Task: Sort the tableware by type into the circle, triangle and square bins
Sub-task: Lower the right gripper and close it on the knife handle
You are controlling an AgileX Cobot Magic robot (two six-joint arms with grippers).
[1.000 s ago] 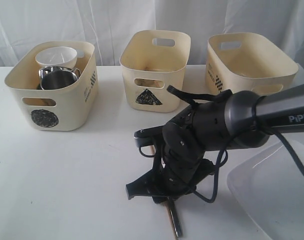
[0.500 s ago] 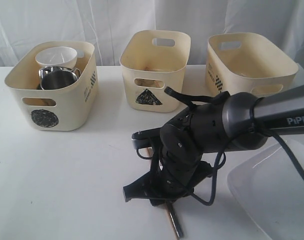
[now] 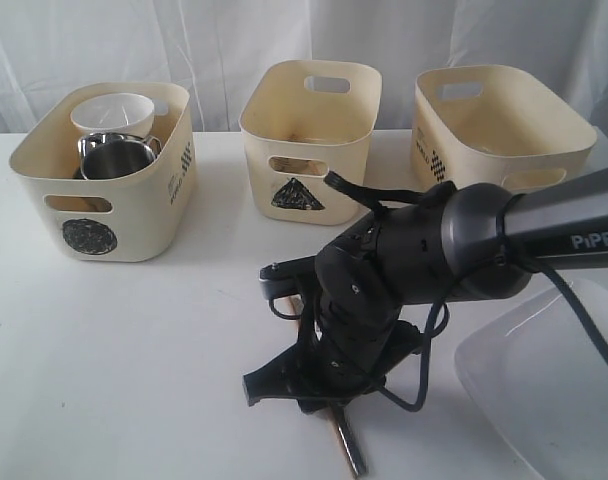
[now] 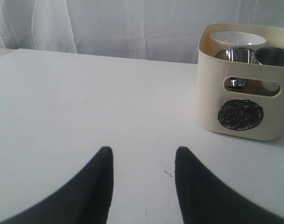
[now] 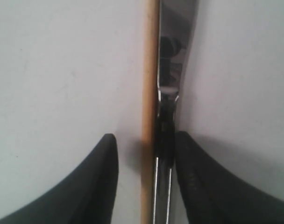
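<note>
From outside, my right arm [image 3: 434, 255] hides most of the cutlery: only 1 steel end [image 3: 352, 452] pokes out below it. It also covers the front of the right-hand bin [image 3: 504, 115], so its mark is unseen. The white plate [image 3: 544, 390] is cut by the picture's edge. At my right pincer [image 5: 145, 137], 1 wooden chopstick [image 5: 150, 70] and 1 blurred steel piece [image 5: 177, 28] run off both edges; which utensil, I cannot tell.

on the table [image 3: 134, 350] the circle bin [image 3: 104, 215] stands left, holding a bowl [image 3: 112, 110] and mug [image 3: 114, 158]; triangle bin [image 3: 309, 150] middle, square bin [image 3: 499, 125] right. in front, a knife [image 5: 177, 28] lies against a chopstick [image 5: 150, 70]; plate [image 3: 544, 390] front right.
</note>
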